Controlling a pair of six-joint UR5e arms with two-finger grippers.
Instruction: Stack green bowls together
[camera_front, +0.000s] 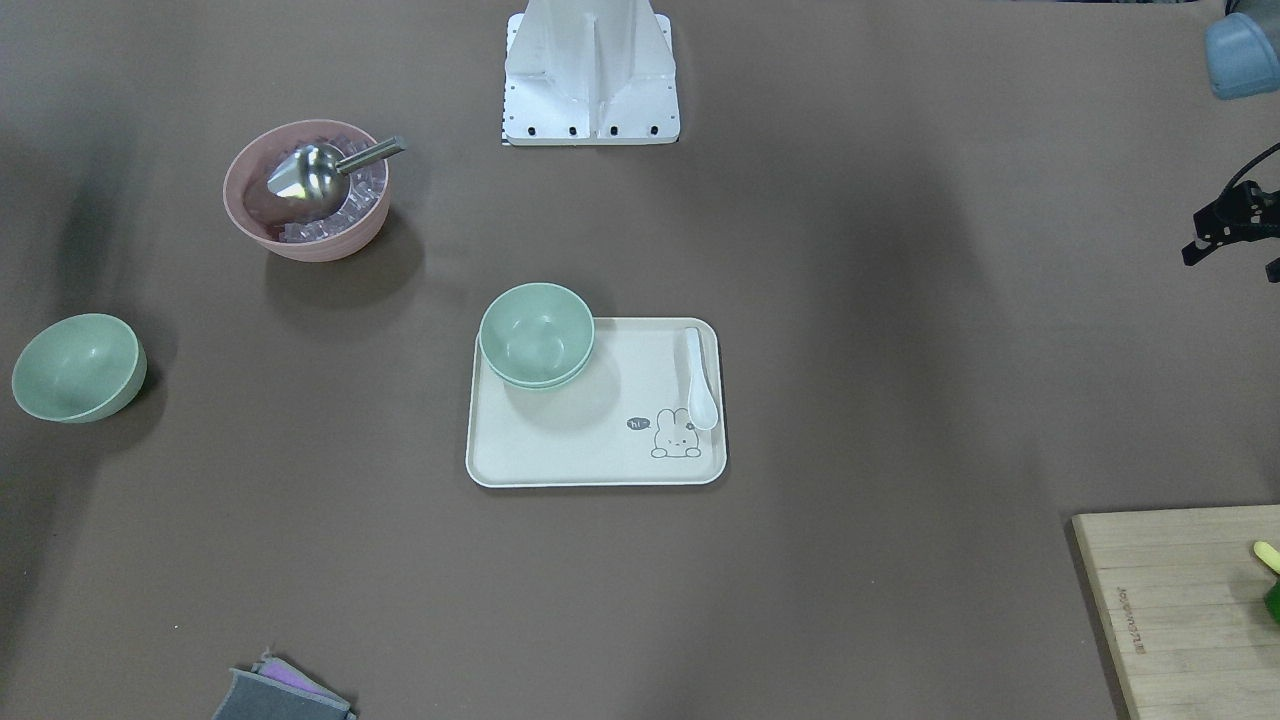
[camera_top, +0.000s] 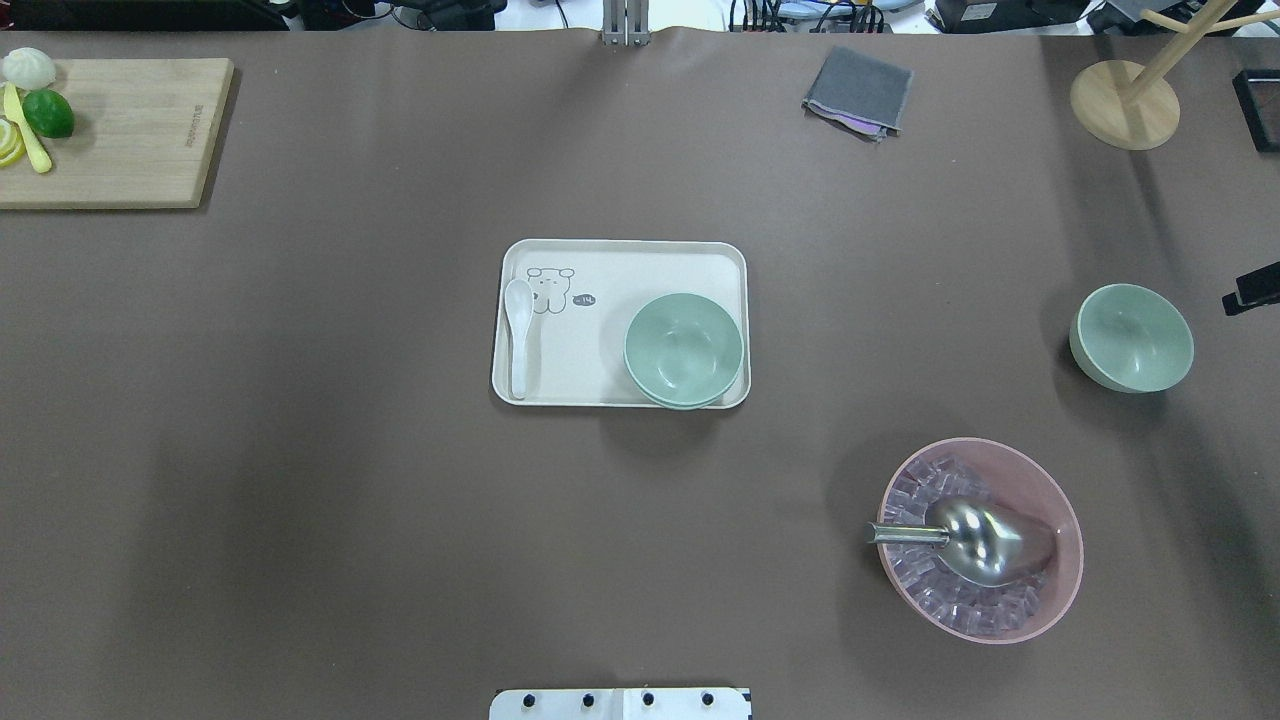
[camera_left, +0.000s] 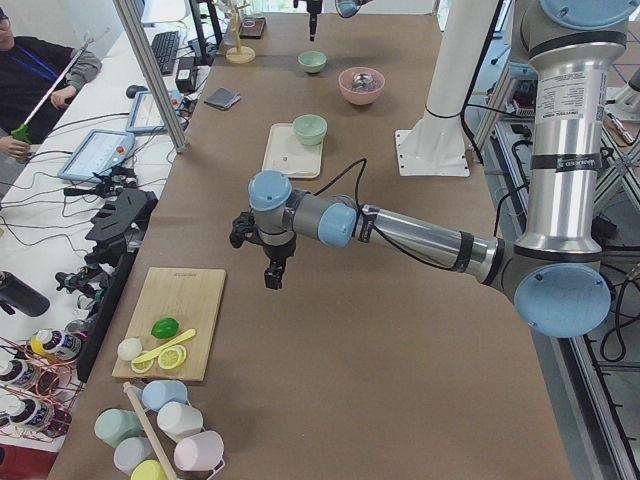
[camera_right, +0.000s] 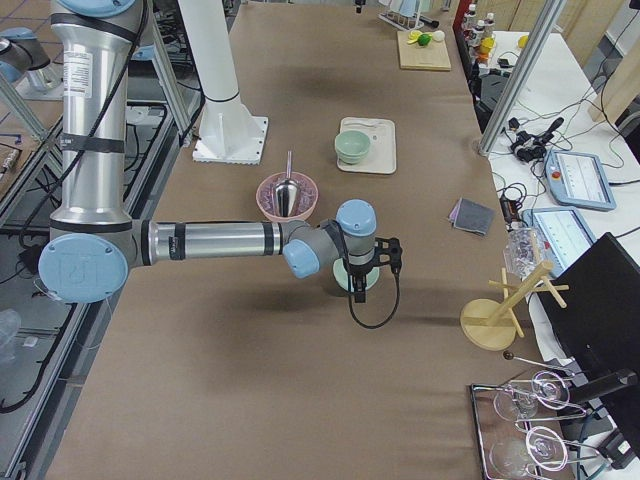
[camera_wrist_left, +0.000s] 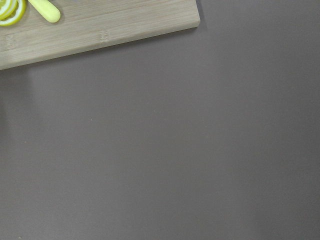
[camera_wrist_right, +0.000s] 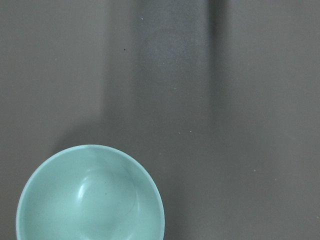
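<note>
Two pale green bowls (camera_top: 683, 350) sit nested on a cream tray (camera_top: 590, 360) in the middle of the table. A third green bowl (camera_top: 1131, 336) stands alone on the table at the robot's right; it also fills the lower left of the right wrist view (camera_wrist_right: 90, 197). My right gripper (camera_right: 358, 288) hangs above and beside this lone bowl; only a black piece of it shows at the overhead view's edge (camera_top: 1252, 289). My left gripper (camera_left: 273, 272) hovers over bare table near the cutting board. The left gripper is open; I cannot tell whether the right one is open or shut.
A pink bowl (camera_front: 320, 248) with ice and a metal scoop (camera_top: 975, 535) stands near the lone bowl. A white spoon (camera_top: 518, 330) lies on the tray. A cutting board (camera_top: 130, 140) with lime and lemon, a grey cloth (camera_top: 858, 92) and a wooden stand (camera_top: 1125, 105) sit along the far edge.
</note>
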